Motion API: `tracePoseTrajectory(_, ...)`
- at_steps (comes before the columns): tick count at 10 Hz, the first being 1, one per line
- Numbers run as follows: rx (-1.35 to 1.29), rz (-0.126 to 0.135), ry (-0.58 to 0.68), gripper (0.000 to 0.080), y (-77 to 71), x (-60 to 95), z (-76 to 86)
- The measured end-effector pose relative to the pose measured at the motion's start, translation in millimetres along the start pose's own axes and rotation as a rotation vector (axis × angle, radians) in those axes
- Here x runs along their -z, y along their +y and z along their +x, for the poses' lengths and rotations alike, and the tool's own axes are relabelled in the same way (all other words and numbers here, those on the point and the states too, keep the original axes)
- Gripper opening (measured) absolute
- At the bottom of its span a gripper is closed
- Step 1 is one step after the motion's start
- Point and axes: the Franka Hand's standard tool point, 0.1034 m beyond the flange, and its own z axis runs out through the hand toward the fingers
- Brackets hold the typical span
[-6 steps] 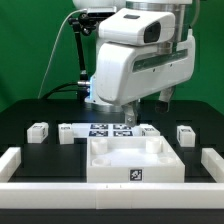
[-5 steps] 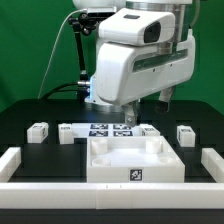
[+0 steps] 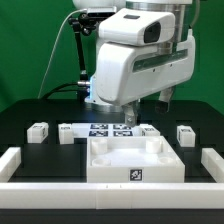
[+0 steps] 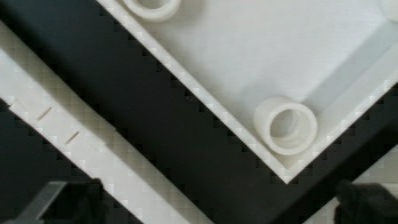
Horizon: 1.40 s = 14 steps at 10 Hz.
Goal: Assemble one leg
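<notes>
Small white legs with tags lie on the black table behind the panel: one at the exterior view's far left point(image 3: 39, 131), one beside it point(image 3: 66, 133), one at the far right point(image 3: 185, 133). The large white square panel point(image 3: 112, 163) lies in front. My gripper point(image 3: 127, 114) hangs in the air above the panel, toward its front right corner. In the wrist view the gripper point(image 4: 214, 205) is open and empty; its dark fingertips point(image 4: 59, 204) show at the frame's corners. The panel point(image 4: 249, 60) and a corner hole point(image 4: 290, 127) fill that view. No leg shows there.
A low white wall point(image 3: 20, 163) rims the table at both sides and the front. A fourth small white block point(image 3: 150, 130) sits by the marker board's right end. A long white strip point(image 4: 71, 120) runs beside the panel in the wrist view. A green backdrop stands behind.
</notes>
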Motion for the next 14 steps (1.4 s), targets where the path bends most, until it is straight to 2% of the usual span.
tracePoseTrajectory(2,0.059,-0.013,0.016,0.0650,-3.5,-6.7,-5.5)
tracePoseTrajectory(5,0.320,-0.059,0.056,0.0650,-14.0,-26.8,-26.8)
tracePoseTrajectory(7,0.359,-0.105,0.091,0.0650,-20.8,-35.0,-36.6)
tracePoseTrajectory(8,0.357,-0.094,0.082,0.0650,-21.5,-35.5,-37.2)
tracePoseTrajectory(11,0.361,-0.094,0.082,0.0650,-21.1,-36.5,-37.3)
tracePoseTrajectory(12,0.472,-0.115,0.089,0.0650,-23.4,-42.2,-41.4)
tracePoseTrajectory(13,0.554,-0.110,0.082,0.0650,-32.2,-52.1,-48.7)
tracePoseTrajectory(14,0.607,-0.119,0.081,0.0650,-38.5,-57.1,-50.6)
